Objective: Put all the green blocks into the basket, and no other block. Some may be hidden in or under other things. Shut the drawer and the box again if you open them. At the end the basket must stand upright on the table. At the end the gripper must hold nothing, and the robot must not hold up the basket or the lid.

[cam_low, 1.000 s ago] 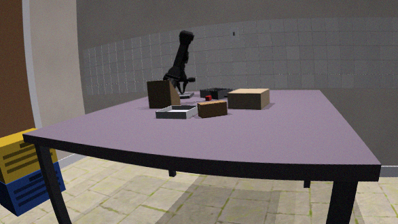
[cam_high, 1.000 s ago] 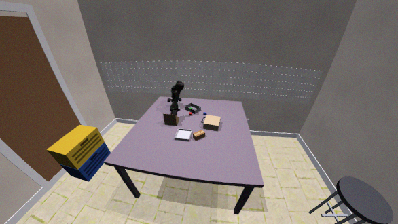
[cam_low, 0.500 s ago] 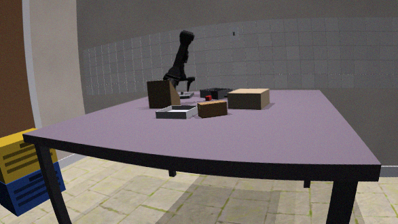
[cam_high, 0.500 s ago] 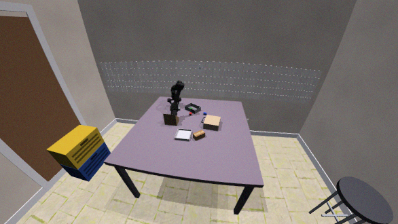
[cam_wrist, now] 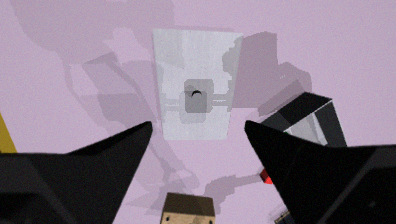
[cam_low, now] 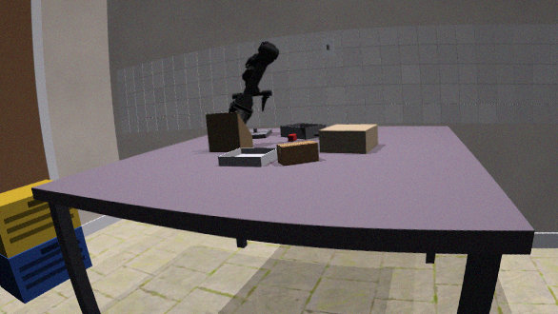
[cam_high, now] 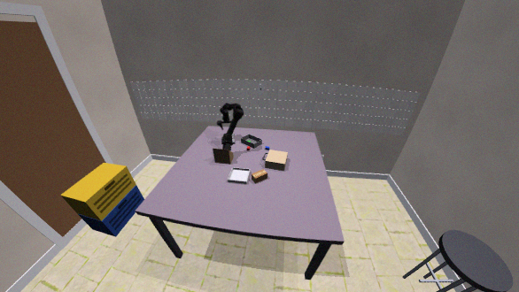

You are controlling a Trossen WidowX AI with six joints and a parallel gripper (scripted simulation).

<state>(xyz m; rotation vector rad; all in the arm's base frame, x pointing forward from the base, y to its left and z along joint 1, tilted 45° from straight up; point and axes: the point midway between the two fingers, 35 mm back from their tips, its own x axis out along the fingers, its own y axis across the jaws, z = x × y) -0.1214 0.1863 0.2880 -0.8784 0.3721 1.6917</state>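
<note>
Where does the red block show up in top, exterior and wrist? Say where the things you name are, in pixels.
Top: near centre, just below the dark basket, the red block (cam_high: pixel 248 149) (cam_low: pixel 292 137) (cam_wrist: pixel 267 176).
Exterior: right of centre, behind the brown brick-like block (cam_low: pixel 298 153).
Wrist: lower right, partly behind a pincer finger.
Shared landmark: dark basket (cam_high: pixel 258 144) (cam_low: pixel 311 132) (cam_wrist: pixel 339 125).

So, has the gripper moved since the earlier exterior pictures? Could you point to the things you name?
Yes, upward: the gripper (cam_high: pixel 220 125) (cam_low: pixel 249 105) (cam_wrist: pixel 199 125) was around top-edge height of the tall brown object (cam_high: pixel 222 156) (cam_low: pixel 223 132) (cam_wrist: pixel 190 204) in the exterior view; now it appears above that edge.
</note>
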